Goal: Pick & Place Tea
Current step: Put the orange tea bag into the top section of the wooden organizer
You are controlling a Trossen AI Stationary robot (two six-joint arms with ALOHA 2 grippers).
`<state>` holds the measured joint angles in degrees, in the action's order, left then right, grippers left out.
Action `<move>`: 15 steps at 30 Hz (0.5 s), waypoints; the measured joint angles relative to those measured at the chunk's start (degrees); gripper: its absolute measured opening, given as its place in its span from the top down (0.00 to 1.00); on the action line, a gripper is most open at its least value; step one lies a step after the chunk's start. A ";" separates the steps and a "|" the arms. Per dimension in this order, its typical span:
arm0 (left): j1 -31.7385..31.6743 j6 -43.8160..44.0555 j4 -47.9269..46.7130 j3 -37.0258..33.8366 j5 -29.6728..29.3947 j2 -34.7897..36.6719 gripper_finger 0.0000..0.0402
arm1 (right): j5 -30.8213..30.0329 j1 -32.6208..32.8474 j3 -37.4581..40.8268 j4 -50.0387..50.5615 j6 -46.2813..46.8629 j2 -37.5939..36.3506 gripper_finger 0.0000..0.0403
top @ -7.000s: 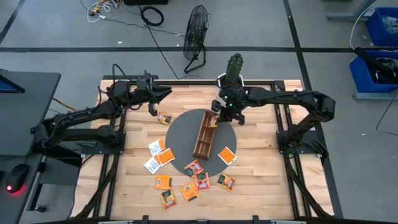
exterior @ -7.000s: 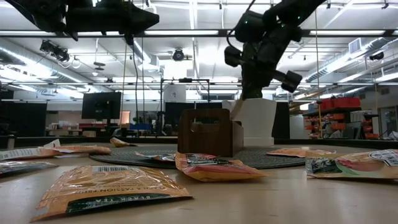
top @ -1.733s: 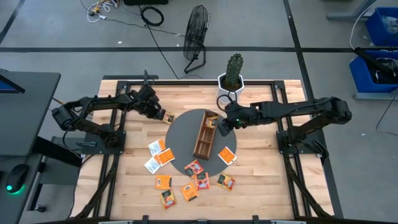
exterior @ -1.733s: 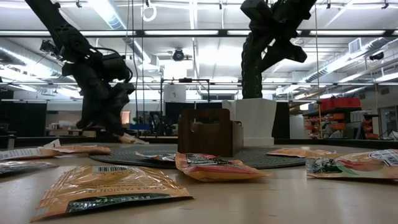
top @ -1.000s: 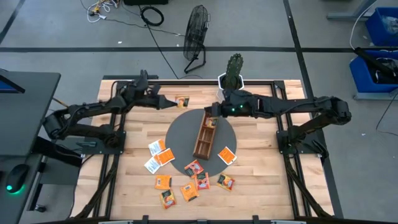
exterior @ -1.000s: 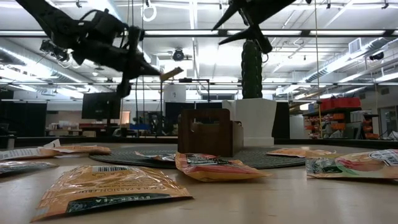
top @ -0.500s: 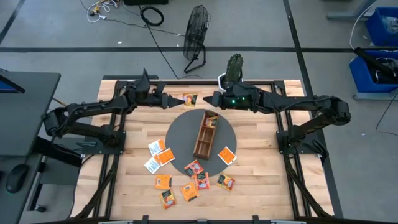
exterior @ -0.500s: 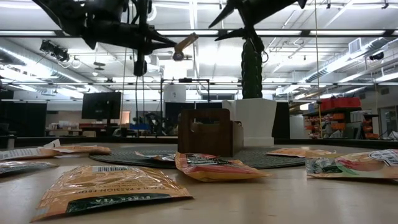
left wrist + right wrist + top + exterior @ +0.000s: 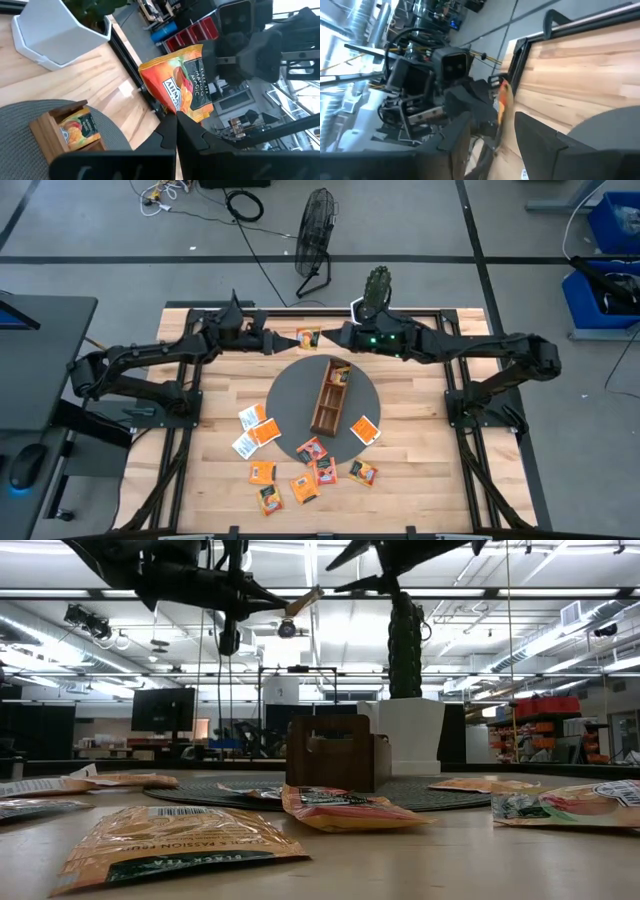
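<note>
My left gripper (image 9: 283, 340) is shut on an orange tea sachet (image 9: 307, 338), held in the air over the table's far part, beyond the wooden tray (image 9: 328, 400) on the round grey mat (image 9: 290, 395). My right gripper (image 9: 333, 338) faces it from the table's right, open. In the right wrist view the sachet (image 9: 502, 102) shows edge-on ahead of the gap between that gripper's fingers. One sachet (image 9: 80, 129) stands in the tray's far compartment. Several more sachets (image 9: 300, 470) lie flat on the wood near the front. My left gripper pinches the sachet's left edge (image 9: 176, 111) between its two fingers. They reach in about level from the table's left. The sachet sticks out past the fingertips toward the right gripper, its free end tipped up (image 9: 303, 602), lifted clear of table and tray.
A white pot with a cactus (image 9: 375, 295) stands at the table's far edge, just behind the right gripper. Two sachets (image 9: 365, 428) lie on the mat beside the tray. A floor fan (image 9: 318, 230) stands beyond the table.
My left gripper has risen and gone toward the table's right with the sachet, which stays in the pinch. My right gripper has moved from above the tray's far end toward the far edge and tipped up to about level, facing the sachet.
</note>
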<state>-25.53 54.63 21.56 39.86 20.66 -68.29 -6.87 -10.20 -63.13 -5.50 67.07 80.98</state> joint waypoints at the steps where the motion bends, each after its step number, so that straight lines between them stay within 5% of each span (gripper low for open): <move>1: 0.10 -0.11 -0.07 0.00 -0.26 0.00 1.00 | 0.09 0.00 -0.06 -1.63 0.26 0.87 0.60; 10: 0.12 -0.42 -0.50 -0.01 -0.33 0.00 1.00 | 1.84 0.09 -2.94 -0.67 1.03 5.00 0.61; 15: 0.12 -0.42 -0.48 -0.02 -0.30 0.00 1.00 | 1.97 0.09 -2.93 0.35 1.03 4.97 0.71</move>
<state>-25.41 54.22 21.08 39.83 20.36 -68.29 -4.91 -10.11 -66.06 -5.15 68.10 85.95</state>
